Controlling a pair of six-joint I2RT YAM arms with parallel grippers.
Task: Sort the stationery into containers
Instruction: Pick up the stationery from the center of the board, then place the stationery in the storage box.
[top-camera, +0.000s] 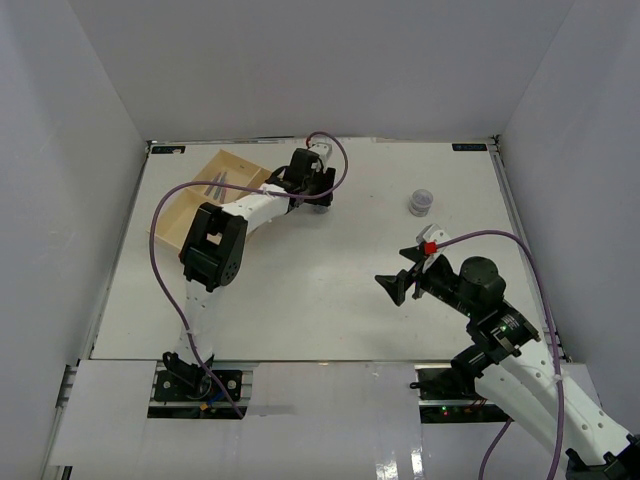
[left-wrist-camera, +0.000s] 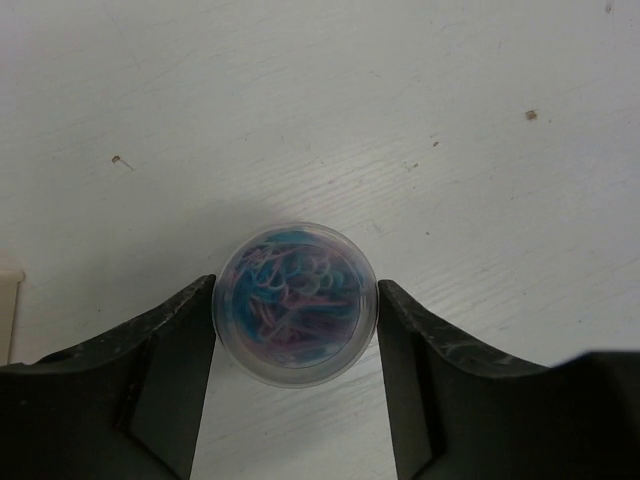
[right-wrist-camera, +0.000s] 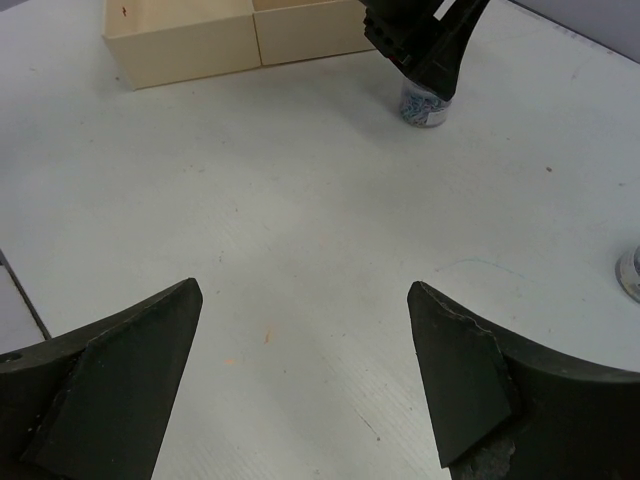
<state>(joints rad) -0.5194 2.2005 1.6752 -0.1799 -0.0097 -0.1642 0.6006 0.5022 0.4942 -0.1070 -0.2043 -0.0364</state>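
Tray (top-camera: 178, 218): cream, compartmented, at the far left of the table (top-camera: 300, 300). Thin pens (top-camera: 216, 184) lie in one far compartment.

Left gripper (left-wrist-camera: 297, 310): positioned over a clear round jar (left-wrist-camera: 296, 285) of blue and pink clips, just right of the tray. Jaws partly closed: both fingers (left-wrist-camera: 190, 340) lie against the jar's wall, one on each side. The jar stands on the table.

Right gripper (right-wrist-camera: 303, 290): jaws spread wide, holding nothing, right of centre.

Second jar (top-camera: 421, 202): upright, behind the right gripper and about level with the left one.

I can read no text. Two dark labels (top-camera: 168, 149) at the desk's (top-camera: 320, 300) far corners are too small.
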